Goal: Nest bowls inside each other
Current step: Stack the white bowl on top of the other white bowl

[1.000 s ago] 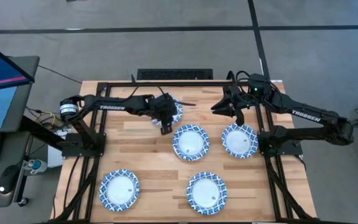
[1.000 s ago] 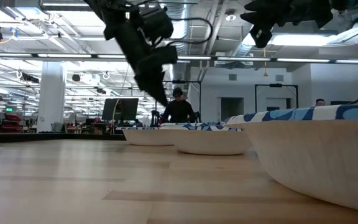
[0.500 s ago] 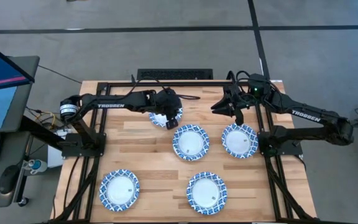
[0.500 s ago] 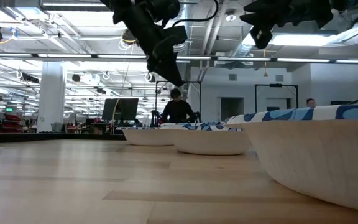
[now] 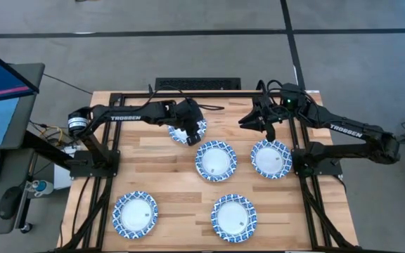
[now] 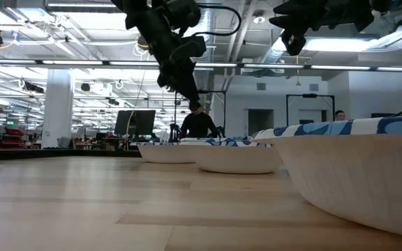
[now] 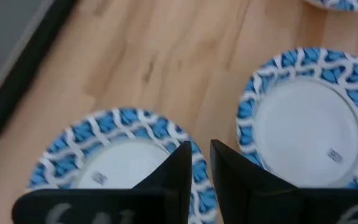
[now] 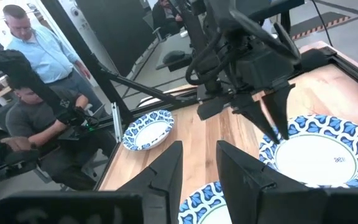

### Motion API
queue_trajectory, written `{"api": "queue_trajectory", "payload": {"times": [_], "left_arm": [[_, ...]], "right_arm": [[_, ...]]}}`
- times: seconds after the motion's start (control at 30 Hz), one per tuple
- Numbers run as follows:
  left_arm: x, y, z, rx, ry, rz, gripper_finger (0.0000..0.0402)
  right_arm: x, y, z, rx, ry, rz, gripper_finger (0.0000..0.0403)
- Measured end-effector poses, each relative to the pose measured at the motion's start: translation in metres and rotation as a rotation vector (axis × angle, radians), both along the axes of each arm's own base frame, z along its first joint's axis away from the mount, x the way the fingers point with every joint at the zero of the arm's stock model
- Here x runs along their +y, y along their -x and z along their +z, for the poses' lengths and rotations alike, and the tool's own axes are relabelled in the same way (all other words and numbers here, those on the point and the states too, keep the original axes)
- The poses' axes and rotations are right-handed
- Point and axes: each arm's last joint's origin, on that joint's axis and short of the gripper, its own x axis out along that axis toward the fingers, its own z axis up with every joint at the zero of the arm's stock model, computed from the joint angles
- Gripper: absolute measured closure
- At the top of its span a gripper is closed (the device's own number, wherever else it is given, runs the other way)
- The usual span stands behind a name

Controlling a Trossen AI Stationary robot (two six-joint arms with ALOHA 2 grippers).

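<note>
Five blue-rimmed white bowls show, each resting on its base on the wooden table: a far-left bowl (image 5: pixel 185 131), a middle bowl (image 5: pixel 216 160), a right bowl (image 5: pixel 271 158), a near-left bowl (image 5: pixel 135 213) and a near-middle bowl (image 5: pixel 233 218). A sixth does not show apart from these. My left gripper (image 5: pixel 193 128) (image 7: pixel 201 155) hovers shut over the far-left bowl's rim (image 7: pixel 114 127), raised clear of it in the low view (image 6: pixel 190 96). My right gripper (image 5: pixel 249 121) (image 8: pixel 199 158) waits part open, high above the table's far side, beyond the right bowl.
A black frame (image 5: pixel 188 95) borders the table's far edge and sides. Bare wood lies between the far bowls and the two near ones. People sit and stand in the room beyond the table (image 8: pixel 33 37). A monitor (image 5: pixel 2 91) stands off the table's left.
My left gripper has risen and moved toward the table's far edge, from the far-left bowl's near rim to above that bowl. The bowls and my right arm have stayed put.
</note>
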Motion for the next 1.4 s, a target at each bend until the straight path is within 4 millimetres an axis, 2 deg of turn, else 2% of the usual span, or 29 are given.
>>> {"api": "queue_trajectory", "payload": {"times": [0.13, 0.33, 0.47, 0.57, 0.67, 0.73, 0.87, 1.27, 1.4], "left_arm": [[0.002, 0.005, -0.003, 0.041, 0.067, 0.027, 0.0314], [0.000, 0.008, -0.005, 0.075, 0.073, 0.027, 0.0246], [-0.003, 0.007, -0.005, 0.075, 0.073, 0.017, 0.0222], [-0.008, 0.000, -0.017, 0.088, 0.081, 0.007, 0.0217], [-0.014, -0.004, -0.044, 0.176, 0.123, -0.013, 0.0216], [-0.014, -0.007, -0.059, 0.220, 0.132, -0.013, 0.0216], [-0.011, -0.012, -0.077, 0.256, 0.141, 0.014, 0.0216], [-0.003, -0.013, -0.081, 0.264, 0.091, 0.018, 0.0217], [-0.005, -0.013, -0.088, 0.291, 0.137, 0.007, 0.0239]], "right_arm": [[0.000, 0.000, 0.000, 0.000, 0.000, 0.000, 0.0282], [0.000, 0.000, 0.000, 0.000, 0.000, 0.002, 0.0282], [0.000, 0.000, 0.000, 0.000, 0.000, 0.003, 0.0282], [0.000, 0.000, 0.000, 0.000, 0.001, 0.003, 0.0282], [0.000, 0.000, 0.000, 0.001, 0.000, 0.003, 0.0282], [0.000, 0.000, -0.001, 0.005, -0.002, 0.004, 0.0282], [0.003, -0.001, -0.001, 0.015, -0.007, 0.018, 0.0282], [0.013, -0.005, -0.002, 0.013, 0.015, 0.073, 0.0282], [0.013, -0.005, -0.002, 0.012, 0.015, 0.071, 0.0282]]}}
